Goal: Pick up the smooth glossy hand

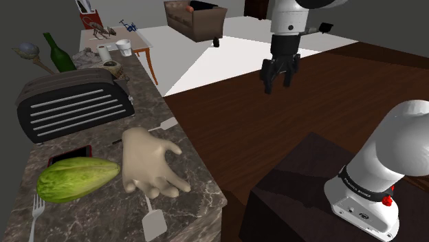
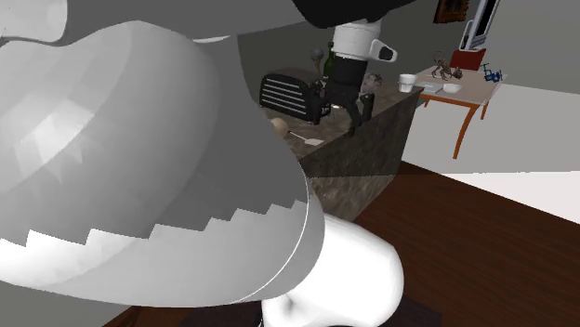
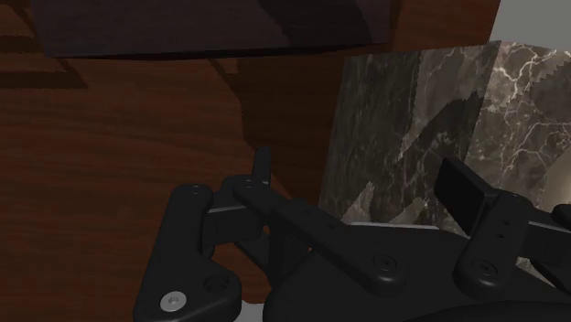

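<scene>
The hand (image 1: 148,163) is pale beige and glossy. It lies flat on the marble counter (image 1: 199,184), near the counter's front edge. Just beside it, on the shoulder view's left, lies a green lettuce (image 1: 75,179), and a red phone (image 1: 69,154) shows from behind the lettuce. A white spatula (image 1: 154,221) lies just in front of the hand, and a second spatula (image 1: 168,124) lies behind it. Further back on the counter stands a black toaster (image 1: 69,104).

My gripper (image 1: 278,77) is well apart from the hand. It hangs in the air above the wooden floor (image 1: 275,130) and points down. Its two fingers (image 3: 263,169) stand wide apart, and nothing is between them. In the wrist view I see the floor and the marble side of the counter beyond my fingers.
</scene>
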You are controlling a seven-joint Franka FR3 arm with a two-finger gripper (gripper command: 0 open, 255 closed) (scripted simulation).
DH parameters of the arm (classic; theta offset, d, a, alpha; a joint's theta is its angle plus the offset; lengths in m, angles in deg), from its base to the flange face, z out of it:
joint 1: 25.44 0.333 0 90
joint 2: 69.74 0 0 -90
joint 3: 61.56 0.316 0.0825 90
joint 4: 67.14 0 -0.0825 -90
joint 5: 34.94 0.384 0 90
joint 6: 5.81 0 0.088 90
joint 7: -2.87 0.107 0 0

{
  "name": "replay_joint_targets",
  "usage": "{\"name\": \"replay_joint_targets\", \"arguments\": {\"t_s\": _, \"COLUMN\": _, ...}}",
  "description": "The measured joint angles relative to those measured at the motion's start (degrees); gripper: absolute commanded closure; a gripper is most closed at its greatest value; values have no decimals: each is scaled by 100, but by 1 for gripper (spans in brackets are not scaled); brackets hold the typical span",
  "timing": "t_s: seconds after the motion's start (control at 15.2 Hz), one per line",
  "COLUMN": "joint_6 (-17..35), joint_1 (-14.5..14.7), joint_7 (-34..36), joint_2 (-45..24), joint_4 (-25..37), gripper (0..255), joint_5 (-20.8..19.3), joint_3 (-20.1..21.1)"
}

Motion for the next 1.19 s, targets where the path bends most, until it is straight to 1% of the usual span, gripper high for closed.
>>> {"name": "replay_joint_targets", "arguments": {"t_s": 0.07, "joint_6": 139, "joint_1": 56, "joint_7": 103, "joint_2": -117, "joint_4": -16, "gripper": 0, "joint_5": 73, "joint_3": 114}}
{"name": "replay_joint_targets", "arguments": {"t_s": 0.33, "joint_6": 542, "joint_1": 210, "joint_7": 466, "joint_2": -825, "joint_4": 323, "gripper": 0, "joint_5": 239, "joint_3": 493}}
{"name": "replay_joint_targets", "arguments": {"t_s": 0.53, "joint_6": 828, "joint_1": 311, "joint_7": 756, "joint_2": -1404, "joint_4": 640, "gripper": 0, "joint_5": 295, "joint_3": 768}}
{"name": "replay_joint_targets", "arguments": {"t_s": 0.66, "joint_6": 919, "joint_1": 372, "joint_7": 946, "joint_2": -1730, "joint_4": 891, "gripper": 0, "joint_5": 298, "joint_3": 922}}
{"name": "replay_joint_targets", "arguments": {"t_s": 0.86, "joint_6": 1197, "joint_1": 449, "joint_7": 1200, "joint_2": -2321, "joint_4": 1209, "gripper": 0, "joint_5": 238, "joint_3": 1136}}
{"name": "replay_joint_targets", "arguments": {"t_s": 1.19, "joint_6": 1450, "joint_1": 640, "joint_7": 1732, "joint_2": -3344, "joint_4": 1985, "gripper": 0, "joint_5": 11, "joint_3": 1450}}
